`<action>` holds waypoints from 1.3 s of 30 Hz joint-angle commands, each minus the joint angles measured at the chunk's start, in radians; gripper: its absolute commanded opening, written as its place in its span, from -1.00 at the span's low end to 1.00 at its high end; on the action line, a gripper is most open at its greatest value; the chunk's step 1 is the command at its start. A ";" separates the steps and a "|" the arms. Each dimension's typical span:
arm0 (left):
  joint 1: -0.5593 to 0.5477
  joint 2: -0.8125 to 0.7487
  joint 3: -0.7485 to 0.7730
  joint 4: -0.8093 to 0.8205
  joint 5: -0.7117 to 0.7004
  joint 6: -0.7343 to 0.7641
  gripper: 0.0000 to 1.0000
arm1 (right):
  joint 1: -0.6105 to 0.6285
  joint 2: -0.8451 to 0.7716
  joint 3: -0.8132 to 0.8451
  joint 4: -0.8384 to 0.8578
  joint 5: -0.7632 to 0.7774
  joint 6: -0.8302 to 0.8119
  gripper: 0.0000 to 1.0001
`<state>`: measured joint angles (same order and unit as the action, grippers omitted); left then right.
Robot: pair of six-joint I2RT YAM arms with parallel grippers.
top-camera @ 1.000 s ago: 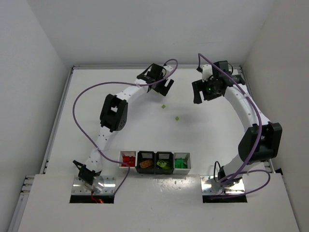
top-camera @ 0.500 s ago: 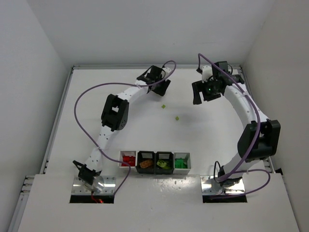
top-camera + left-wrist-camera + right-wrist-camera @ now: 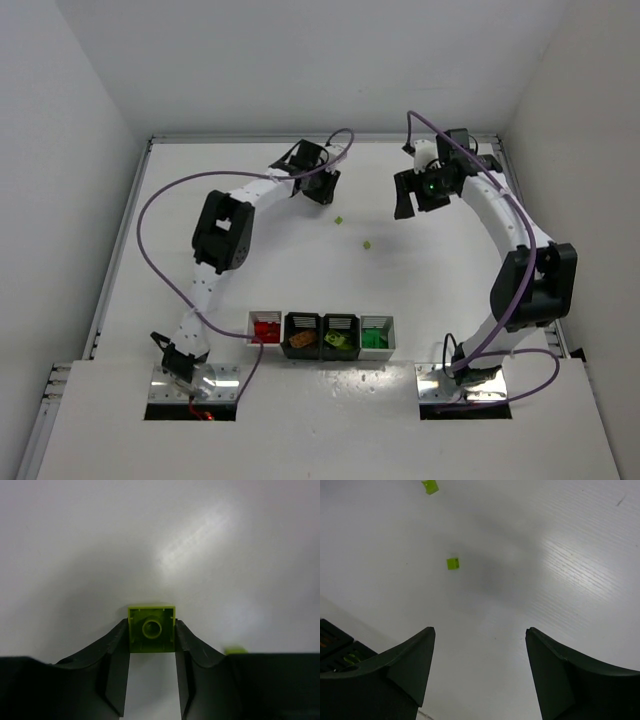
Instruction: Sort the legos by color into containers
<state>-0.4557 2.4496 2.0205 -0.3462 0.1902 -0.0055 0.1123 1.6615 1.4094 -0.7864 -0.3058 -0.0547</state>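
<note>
The right gripper [image 3: 480,630] hangs over the white table [image 3: 570,555], jaws spread wide apart, tabletop showing between them. Beyond the gripper, toward the picture's left, lies a yellow-green lego [image 3: 453,563]. A second yellow-green lego [image 3: 430,486] lies farther beyond, at the top edge.

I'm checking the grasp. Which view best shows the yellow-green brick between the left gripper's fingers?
Left wrist: the yellow-green brick sits pinched between the fingers of the left gripper, hollow underside showing. From the top, the gripper hides it; the right wrist view misses it.
</note>
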 commanded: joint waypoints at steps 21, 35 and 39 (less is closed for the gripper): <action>-0.398 -1.115 -0.850 -0.275 0.494 0.420 -0.33 | 0.043 0.170 0.028 0.035 -0.118 -0.060 0.34; -0.598 -0.957 -0.859 -0.344 0.385 0.519 -0.26 | 0.105 0.199 0.013 0.016 -0.088 -0.120 0.34; -0.598 -0.957 -0.868 -0.363 0.385 0.556 0.13 | 0.105 0.179 -0.023 0.016 -0.088 -0.129 0.34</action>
<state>-1.0504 1.5036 1.1469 -0.7002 0.5735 0.5060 0.2184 1.8641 1.4006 -0.7792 -0.3943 -0.1612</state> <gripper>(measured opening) 0.532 0.674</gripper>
